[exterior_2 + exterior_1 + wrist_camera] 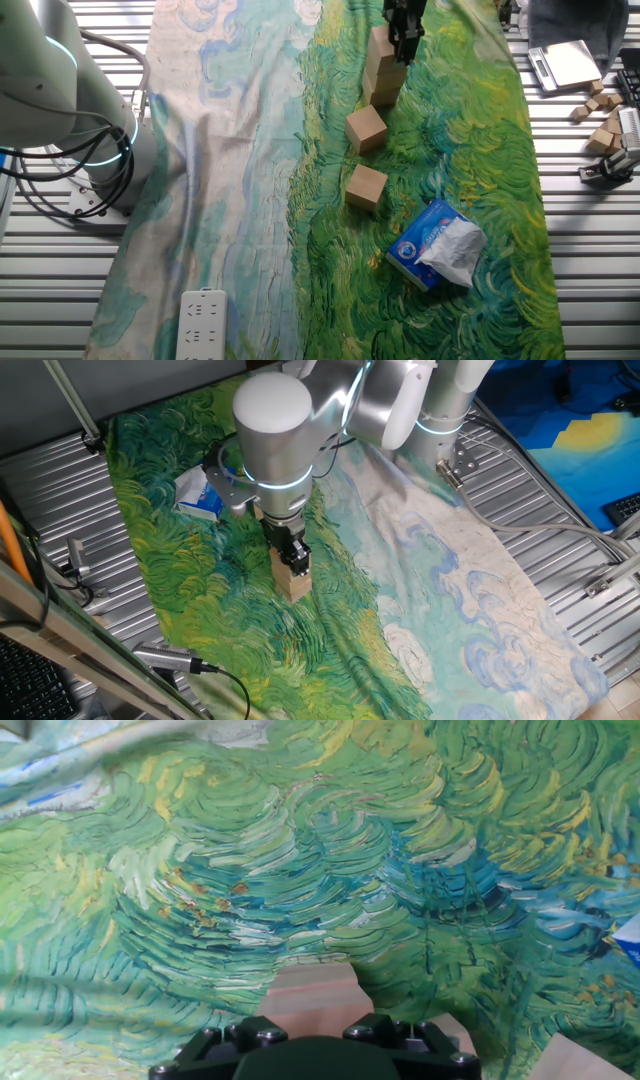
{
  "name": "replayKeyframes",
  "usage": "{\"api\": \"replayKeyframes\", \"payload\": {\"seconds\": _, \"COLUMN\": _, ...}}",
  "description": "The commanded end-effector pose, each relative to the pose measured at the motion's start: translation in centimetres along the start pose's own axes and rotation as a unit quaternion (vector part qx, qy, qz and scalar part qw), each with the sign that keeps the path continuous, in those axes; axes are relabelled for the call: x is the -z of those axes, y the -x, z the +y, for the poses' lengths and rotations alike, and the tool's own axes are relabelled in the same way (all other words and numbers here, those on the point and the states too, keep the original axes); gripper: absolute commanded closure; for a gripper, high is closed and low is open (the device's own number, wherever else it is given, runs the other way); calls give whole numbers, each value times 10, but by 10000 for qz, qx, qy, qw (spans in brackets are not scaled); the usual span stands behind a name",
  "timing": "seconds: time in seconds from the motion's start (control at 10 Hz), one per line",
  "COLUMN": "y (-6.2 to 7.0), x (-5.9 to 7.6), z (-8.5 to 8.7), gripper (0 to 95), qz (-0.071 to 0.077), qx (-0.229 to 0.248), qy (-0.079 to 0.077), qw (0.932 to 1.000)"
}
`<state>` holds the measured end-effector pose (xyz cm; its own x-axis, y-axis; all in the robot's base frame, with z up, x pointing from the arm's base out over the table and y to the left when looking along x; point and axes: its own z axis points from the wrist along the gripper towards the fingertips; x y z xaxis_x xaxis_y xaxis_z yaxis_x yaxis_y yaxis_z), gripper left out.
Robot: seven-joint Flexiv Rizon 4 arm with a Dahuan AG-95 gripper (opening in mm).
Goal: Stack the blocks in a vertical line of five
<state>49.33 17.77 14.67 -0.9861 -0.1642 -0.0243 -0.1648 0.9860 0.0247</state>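
A short stack of tan wooden blocks (293, 582) stands on the green painted cloth, and also shows in the other fixed view (382, 82). My gripper (293, 555) comes down from above and is shut on the stack's top block (380, 48). In the hand view that block (315, 995) sits between my fingers. Two loose blocks lie on the cloth in a row nearer the packet, one (366, 128) close to the stack and one (366, 187) farther off. A corner of a loose block (592, 1060) shows at the hand view's lower right. The arm hides both loose blocks in the first fixed view.
A blue-and-white soft packet (437, 245) lies on the cloth beyond the loose blocks, and also shows behind the arm (198, 495). Several spare wooden pieces (600, 115) lie on the metal table off the cloth. A white power strip (203, 322) lies at the cloth's pale end.
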Motion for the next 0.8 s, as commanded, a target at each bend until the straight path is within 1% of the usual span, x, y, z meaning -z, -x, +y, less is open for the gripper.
{"api": "replayKeyframes", "payload": {"seconds": 0.1, "y": 0, "x": -1, "z": 0, "gripper": 570, "qz": 13, "qx": -29, "qy": -77, "qw": 10000}}
{"api": "replayKeyframes", "payload": {"seconds": 0.6, "y": 0, "x": -1, "z": 0, "gripper": 570, "qz": -8, "qx": -8, "qy": -101, "qw": 9999}}
{"api": "replayKeyframes", "payload": {"seconds": 0.7, "y": 0, "x": -1, "z": 0, "gripper": 380, "qz": -14, "qx": 8, "qy": -102, "qw": 9999}}
{"api": "replayKeyframes", "payload": {"seconds": 0.8, "y": 0, "x": -1, "z": 0, "gripper": 380, "qz": -20, "qx": 36, "qy": -94, "qw": 9999}}
